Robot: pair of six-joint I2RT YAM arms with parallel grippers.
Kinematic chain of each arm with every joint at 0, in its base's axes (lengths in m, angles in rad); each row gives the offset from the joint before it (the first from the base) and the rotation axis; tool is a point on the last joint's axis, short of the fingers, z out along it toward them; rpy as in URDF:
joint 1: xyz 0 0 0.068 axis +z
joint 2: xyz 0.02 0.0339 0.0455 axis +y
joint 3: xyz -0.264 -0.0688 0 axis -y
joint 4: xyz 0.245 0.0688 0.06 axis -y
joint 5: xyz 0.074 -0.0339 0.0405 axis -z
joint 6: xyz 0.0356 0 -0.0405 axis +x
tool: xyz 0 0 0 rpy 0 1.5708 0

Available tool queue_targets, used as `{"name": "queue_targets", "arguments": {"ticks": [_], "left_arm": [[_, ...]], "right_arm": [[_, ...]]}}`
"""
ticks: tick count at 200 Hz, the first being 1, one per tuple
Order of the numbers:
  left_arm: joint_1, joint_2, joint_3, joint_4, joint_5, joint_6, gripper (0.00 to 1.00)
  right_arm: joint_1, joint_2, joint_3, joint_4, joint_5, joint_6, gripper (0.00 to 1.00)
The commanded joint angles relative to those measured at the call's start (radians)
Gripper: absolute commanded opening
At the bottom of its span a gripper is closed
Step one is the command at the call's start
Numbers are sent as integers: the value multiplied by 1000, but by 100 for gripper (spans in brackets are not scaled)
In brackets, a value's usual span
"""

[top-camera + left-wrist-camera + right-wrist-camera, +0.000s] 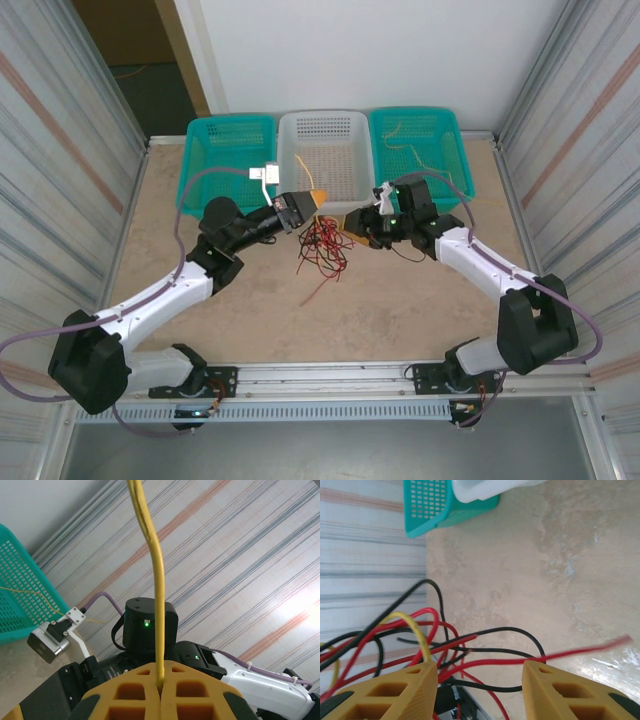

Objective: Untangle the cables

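Rail: the two arm bases sit on a metal rail (330,375) along the bottom edge of the overhead view, one at lower left, one at lower right.
Table: a beige, stone-patterned table (400,310) stretches from the rail up to the baskets.
Cables: a loose heap of red and black cables (322,245) hangs above the table at the middle of the frame, between the two grippers and just below the white basket.
Left gripper: from above, the left gripper (316,198) hangs at the upper left of the heap. In its own camera the left gripper (160,689) has its pads pressed together on a yellow cable (159,580), which rises from the pinch to the top of the frame.
Right gripper: the right gripper (355,228) is just right of the heap. In its wrist view the right gripper (479,672) stands partly open, with red and black strands crossing the gap. A yellow loop (415,630) arches down to the left-hand finger (395,692); whether they touch, I cannot tell.
Baskets: three stand in a row at the top: left teal basket (232,150), white basket (322,155), right teal basket (455,165) with pale yellow strands (405,140) inside.
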Motion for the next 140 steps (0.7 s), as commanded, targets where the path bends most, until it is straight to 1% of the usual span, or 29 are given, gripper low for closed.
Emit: {"name": "queue_targets", "arguments": {"ticks": [1,39,68,89,113,129,140], "left_arm": [[-13,-7,46,66,25,-16,0],[-23,-7,64,55,30,-12,0],[-26,-4,75,55,40,-15,0],[-30,-2,84,51,43,-12,0],[-33,-6,84,52,41,-13,0],[-38,-9,91,41,43,-8,0],[-39,-10,95,30,45,0,0]], "right_arm": [[6,-21,-23,57,-28,28,48],[5,-51,-34,55,-12,19,47],[8,-54,-36,77,-33,24,46],[12,-57,-37,92,-40,33,43],[16,-89,-64,149,-50,60,43],[20,-98,-73,176,-72,67,40],[22,-108,-74,172,-70,62,40]]}}
